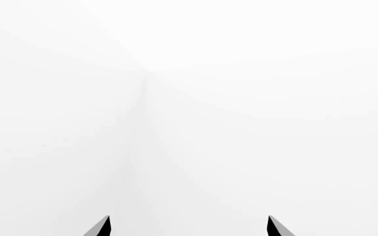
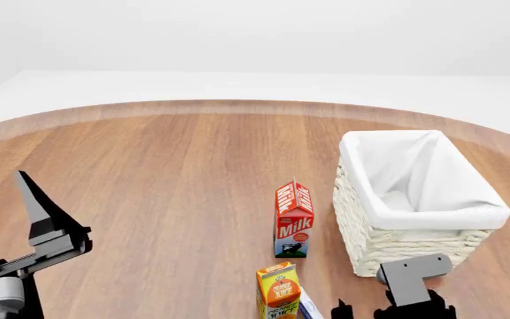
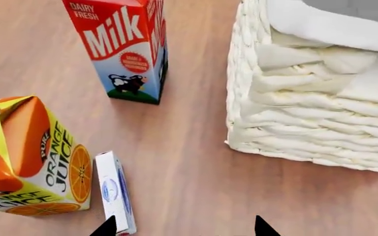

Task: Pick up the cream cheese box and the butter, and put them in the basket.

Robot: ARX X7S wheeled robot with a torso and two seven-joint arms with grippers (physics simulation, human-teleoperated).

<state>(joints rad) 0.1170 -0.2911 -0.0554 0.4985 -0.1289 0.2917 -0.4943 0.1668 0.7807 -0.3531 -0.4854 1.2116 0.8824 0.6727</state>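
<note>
- The cream cheese box (image 3: 114, 191) (thin, white, blue-printed) is lying on the wood-grain table (image 3: 189, 147), close beside the orange juice carton (image 3: 31, 157).
- The right gripper (image 3: 185, 228) is hovering released beside it.
- The woven basket (image 3: 307, 123) is standing near.
- The left gripper (image 1: 189, 227) is spread, facing blank white.

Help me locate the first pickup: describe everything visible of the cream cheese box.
The cream cheese box is a small, flat white package with a blue oval print, apparently cardboard. It stands on a narrow edge on the wooden table, right beside the orange juice carton; whether they touch is unclear. The right gripper, open, hovers near it without contact. In the head view only a sliver shows.
</note>
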